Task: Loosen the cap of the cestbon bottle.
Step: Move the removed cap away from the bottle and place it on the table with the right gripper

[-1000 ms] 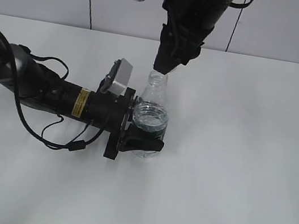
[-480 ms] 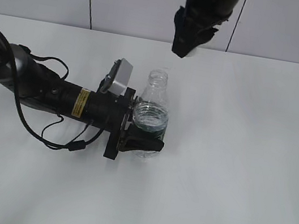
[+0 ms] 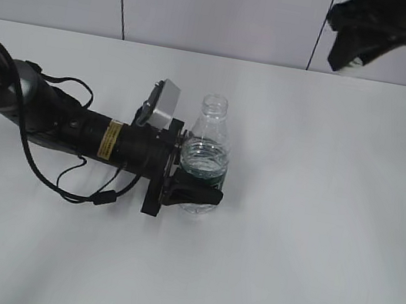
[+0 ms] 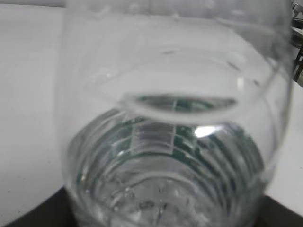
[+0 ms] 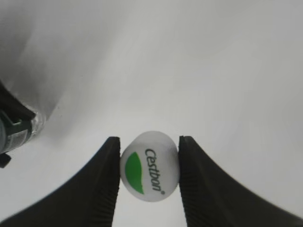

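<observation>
**benchbot_42:** Quick read for you. Your right gripper (image 5: 149, 177) has its jaws partway closed on the cap (image 5: 149, 172), one pad on each side of the rim, logo face toward the wrist camera. The cap is off the neck and up in the air with that hand, well away from the cestbon bottle (image 3: 204, 160). Your left gripper (image 3: 190, 189) is clamped round the bottle's lower body at the green label, bottle upright on the table (image 3: 313, 241), mouth open.

**you:** So how does this stuff handle?

**benchbot_42:** The cap looks like a tiny, light, hard plastic disc, and smooth on top, so I'd guess it can pop out sideways if you relax the pinch. Keep your pads on the rim, right where they sit now. The bottle is thin clear plastic with water in the lower part, judging from your left wrist view. That wall will probably dent under a hard squeeze, and with the mouth open a squeeze could push water up. The ribbed band between your left fingers seems the stiffest place to hold it, so stay there.

**you:** Task-wise?

**benchbot_42:** I'd call the loosening done, more than done really.
</observation>
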